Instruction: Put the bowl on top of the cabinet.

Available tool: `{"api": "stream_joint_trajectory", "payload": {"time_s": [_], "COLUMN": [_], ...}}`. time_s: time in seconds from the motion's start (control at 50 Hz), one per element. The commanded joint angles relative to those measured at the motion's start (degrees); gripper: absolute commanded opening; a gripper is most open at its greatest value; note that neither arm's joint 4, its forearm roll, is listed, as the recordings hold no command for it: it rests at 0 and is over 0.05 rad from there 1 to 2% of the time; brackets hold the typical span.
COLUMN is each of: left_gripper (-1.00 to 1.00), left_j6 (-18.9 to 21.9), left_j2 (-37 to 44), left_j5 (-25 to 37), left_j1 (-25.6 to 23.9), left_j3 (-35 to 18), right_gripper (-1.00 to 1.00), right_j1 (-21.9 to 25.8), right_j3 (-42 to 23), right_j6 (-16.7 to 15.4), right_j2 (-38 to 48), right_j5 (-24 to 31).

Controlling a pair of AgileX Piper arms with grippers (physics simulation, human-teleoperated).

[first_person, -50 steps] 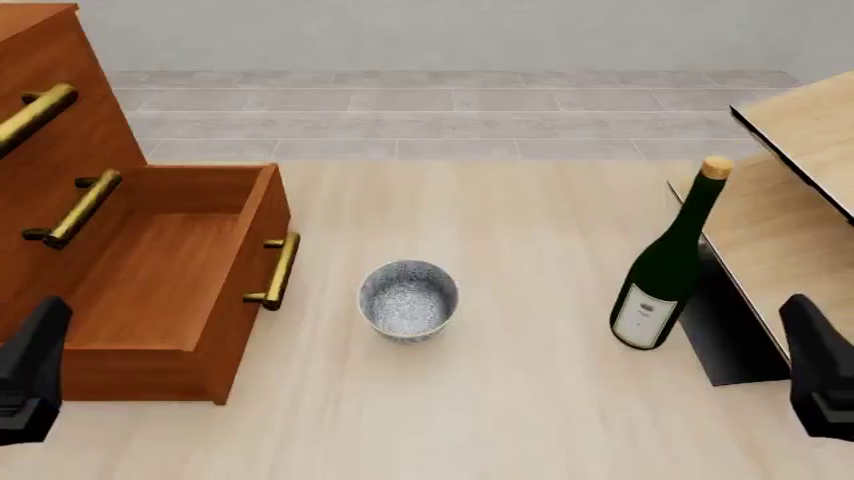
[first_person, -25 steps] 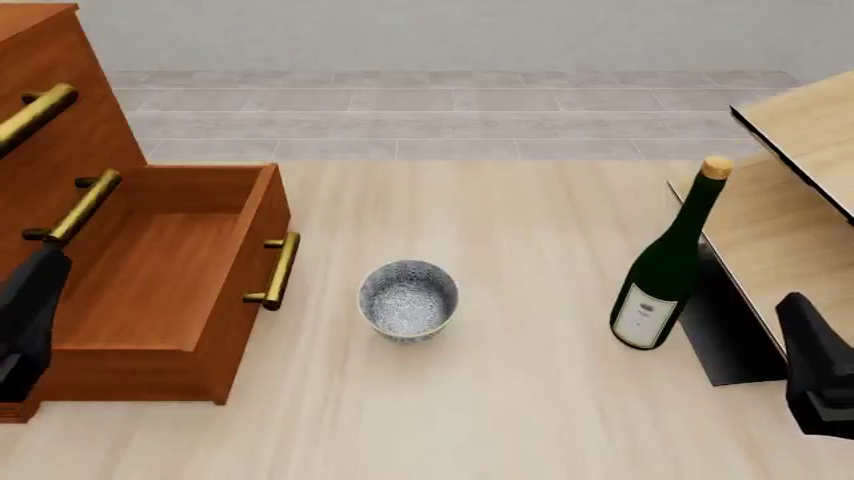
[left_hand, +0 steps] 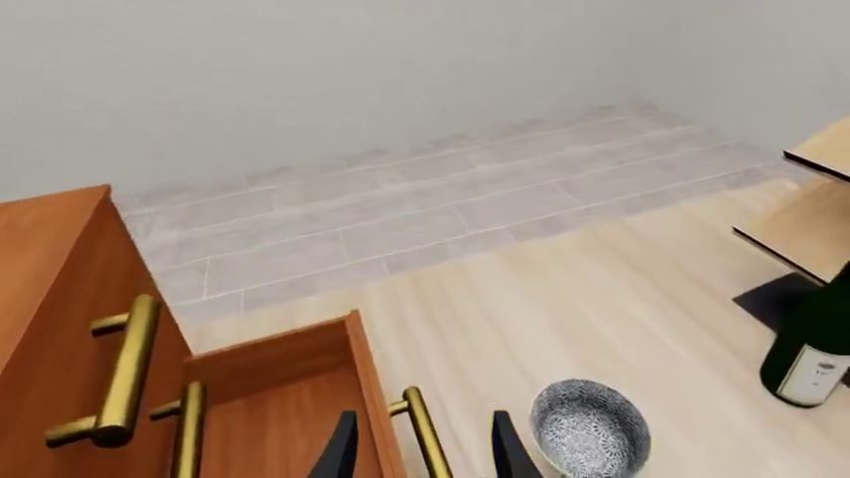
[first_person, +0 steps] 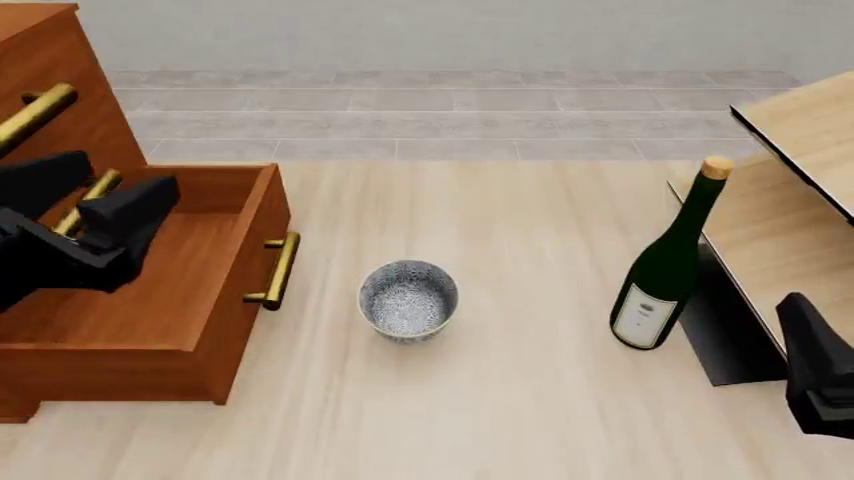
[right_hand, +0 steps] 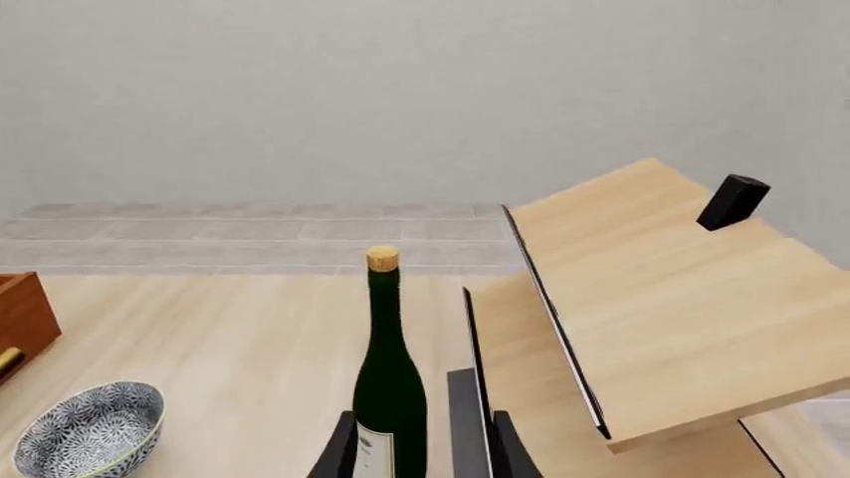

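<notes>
The patterned bowl (first_person: 408,298) is seen upright on the pale wooden table (first_person: 507,400), just beside the brass handle (first_person: 278,270) of the cabinet's (first_person: 80,120) open bottom drawer (first_person: 174,280) and not touching it. Nothing is seen inside the bowl. The left gripper (first_person: 114,205) is held above the open drawer, well apart from the bowl; its fingers (left_hand: 342,450) are shown spread with nothing between them. On the far side of the bowl from the cabinet, a dark green wine bottle (first_person: 667,262) with a cork stands upright, just beside the pale shelf unit (first_person: 787,200). The right gripper (right_hand: 420,448) is kept low near the shelf unit, pointed toward the bottle; its fingers (right_hand: 511,448) are parted and empty.
</notes>
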Motion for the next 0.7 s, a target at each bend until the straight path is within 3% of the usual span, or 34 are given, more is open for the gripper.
{"api": "stream_joint_trajectory", "payload": {"time_s": [0.02,0.4,0.7], "left_gripper": [1.0,1.0,1.0], "left_j6": [0.4,-3.4,-6.4], "left_j2": [10.7,28.0,36.2], "left_j5": [0.7,-0.6,-0.7], "left_j1": [-4.0,-8.5,-11.2], "left_j3": [-5.8,-12.3,-15.9], "right_gripper": [1.0,1.0,1.0], "right_j1": [0.0,-0.1,0.0], "right_j3": [0.0,0.0,0.0], "right_j6": [-0.2,-0.3,-0.4], "right_j2": [0.5,-1.8,-2.5], "right_j5": [-0.5,1.6,2.1]}}
